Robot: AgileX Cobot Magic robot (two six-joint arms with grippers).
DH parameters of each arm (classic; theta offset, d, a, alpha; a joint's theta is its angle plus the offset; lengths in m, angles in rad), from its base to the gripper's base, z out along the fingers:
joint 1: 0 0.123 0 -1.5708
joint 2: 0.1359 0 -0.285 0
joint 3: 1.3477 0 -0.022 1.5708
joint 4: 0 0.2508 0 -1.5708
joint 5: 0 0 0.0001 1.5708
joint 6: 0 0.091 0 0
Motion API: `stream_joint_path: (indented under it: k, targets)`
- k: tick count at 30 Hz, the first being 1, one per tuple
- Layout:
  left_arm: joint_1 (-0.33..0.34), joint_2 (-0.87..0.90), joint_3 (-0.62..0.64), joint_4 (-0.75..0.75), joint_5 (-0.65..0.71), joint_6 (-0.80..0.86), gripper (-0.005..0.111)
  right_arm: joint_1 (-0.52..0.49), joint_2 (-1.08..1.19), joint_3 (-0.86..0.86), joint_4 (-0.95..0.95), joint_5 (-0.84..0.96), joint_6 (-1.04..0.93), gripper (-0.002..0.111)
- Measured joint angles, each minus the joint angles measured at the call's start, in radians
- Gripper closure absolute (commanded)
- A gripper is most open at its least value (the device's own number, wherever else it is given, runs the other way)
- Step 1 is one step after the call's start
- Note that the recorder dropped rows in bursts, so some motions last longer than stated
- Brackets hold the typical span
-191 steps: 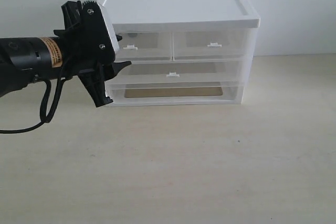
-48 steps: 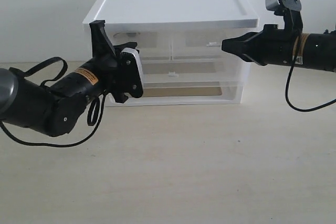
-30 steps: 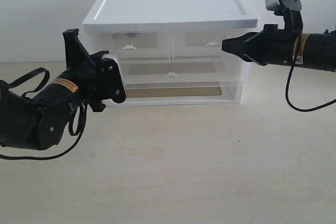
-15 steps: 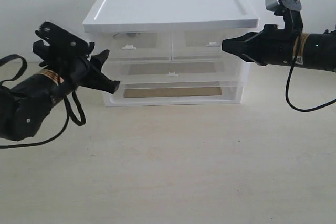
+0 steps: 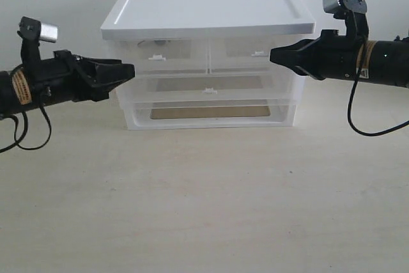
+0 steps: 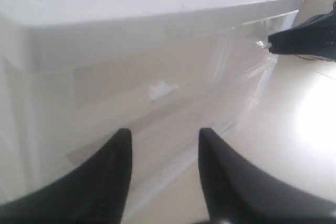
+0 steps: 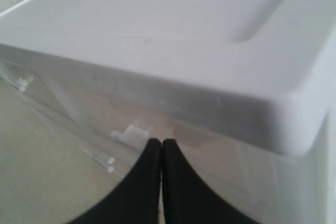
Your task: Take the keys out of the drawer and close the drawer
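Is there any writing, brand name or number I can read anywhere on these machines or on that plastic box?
Sticker on the left arm: orange with dark print, too small to read.
Sticker on the right arm: the same kind, also too small to read.
Drawer unit: no writing shows in any view.

Table near the unit: open passage. Left drawer front: unobstructed. Left gripper crowds the unit's left corner. Right gripper stands before the right drawer.
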Motion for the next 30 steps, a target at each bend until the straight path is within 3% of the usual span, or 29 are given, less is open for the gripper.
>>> stream_joint_path:
  k: [4, 7, 9, 11, 13, 27, 30]
  targets:
    - [-0.003, 0.047, -0.044, -0.005, -0.019, 0.006, 0.068, 0.0, 0.0, -0.001, 0.0, 0.0, 0.0, 0.108]
    - [-0.017, 0.113, -0.115, -0.056, -0.026, -0.261, 0.068, 0.0, 0.0, -0.001, 0.0, 0.0, 0.0, 0.108]
    - [-0.015, 0.135, -0.154, 0.002, -0.044, -0.42, 0.068, 0.0, 0.0, -0.001, 0.0, 0.0, 0.0, 0.108]
    - [-0.016, 0.169, -0.219, 0.069, -0.062, -0.705, 0.068, 0.0, 0.0, -0.001, 0.0, 0.002, 0.0, 0.108]
    - [-0.016, 0.188, -0.25, 0.099, -0.074, -0.831, 0.068, 0.0, 0.0, -0.001, 0.0, 0.002, 0.0, 0.108]
    - [-0.049, 0.2, -0.301, 0.135, -0.051, -0.947, 0.068, 0.0, 0.0, -0.001, -0.006, 0.016, 0.0, 0.108]
    - [-0.054, 0.2, -0.301, 0.127, -0.031, -0.949, 0.073, 0.0, 0.0, -0.001, -0.006, 0.018, 0.0, 0.108]
